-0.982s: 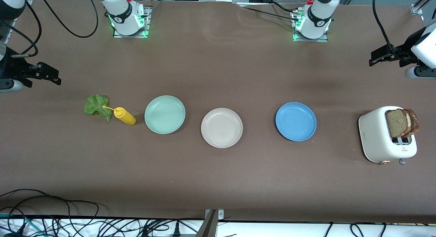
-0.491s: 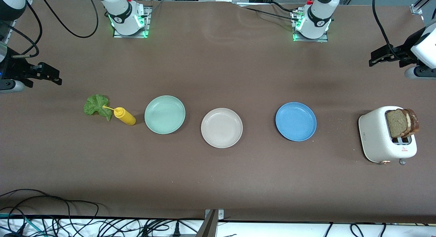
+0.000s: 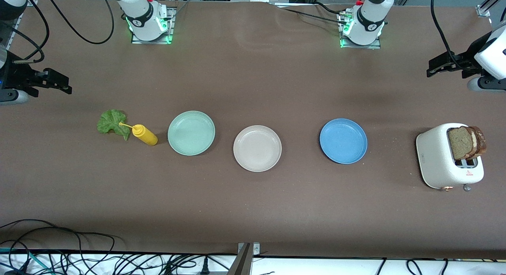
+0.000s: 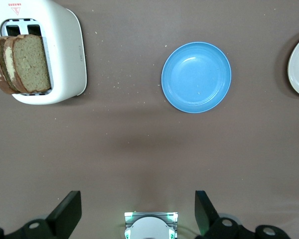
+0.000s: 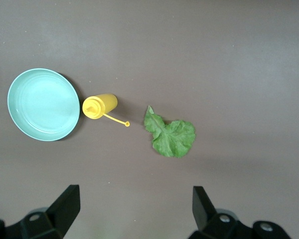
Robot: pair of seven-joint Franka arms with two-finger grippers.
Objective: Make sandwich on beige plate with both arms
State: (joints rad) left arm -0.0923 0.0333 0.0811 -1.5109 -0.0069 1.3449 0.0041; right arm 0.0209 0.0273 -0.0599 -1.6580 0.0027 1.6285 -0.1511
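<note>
Brown matte tabletop [image 3: 253, 81] spanning the whole front view, speckled with pale crumbs around the toaster end. Two arm bases bolted along the robots' edge, green lights glowing at each. Black cables [image 3: 71, 259] tangled along the edge nearest the front camera; more cables looped at the right arm's corner.

Three plates in a row across the middle of the table. Round pale beige shallow plate [image 3: 257, 148] at centre, bare. Round mint-green plate [image 3: 191, 132] beside it toward the right arm's end; round blue plate [image 3: 343, 141] toward the left arm's end, well apart from the beige one.

Ruffled green lettuce leaf [image 3: 112, 123] flat on the table at the right arm's end. Yellow plastic squeeze bottle [image 3: 144, 134] lying on its side between leaf and mint-green plate, thin nozzle reaching over the leaf's edge.

White two-slot toaster [image 3: 442, 156] at the left arm's end; two square brown wholemeal bread slices [image 3: 466, 142] with darker crust standing upright in the slots, tops well above the housing.

Left gripper [image 3: 437, 66] up in the air over bare table at the left arm's end, fingers spread wide, nothing between them. Right gripper [image 3: 59, 83] up over bare table at the right arm's end, fingers likewise spread, nothing held.
</note>
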